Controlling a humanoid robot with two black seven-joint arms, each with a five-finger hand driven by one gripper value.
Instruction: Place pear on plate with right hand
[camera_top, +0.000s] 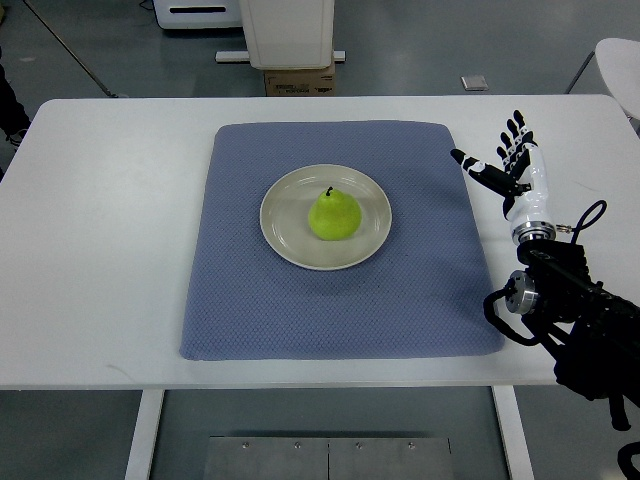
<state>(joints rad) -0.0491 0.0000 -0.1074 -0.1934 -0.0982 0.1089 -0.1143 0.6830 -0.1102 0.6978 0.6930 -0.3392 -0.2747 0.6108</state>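
**Pear sits on plate, right hand spread off to the side**

A white rectangular surface (110, 250) fills most of the top view. Spread across its middle is a blue-grey textured cloth mat (250, 320). At the centre of the mat rests a round cream-coloured ceramic plate (285, 240), and a yellow-green pear (334, 214) with a short dark stem stands upright in the middle of that plate. To the right, past the mat's right edge and well apart from the plate, the robot's black-and-white right hand (512, 165) hovers over the bare surface, its fingers (516, 128) spread wide and holding nothing, thumb pointing toward the mat. Its black arm enters from the lower right corner.
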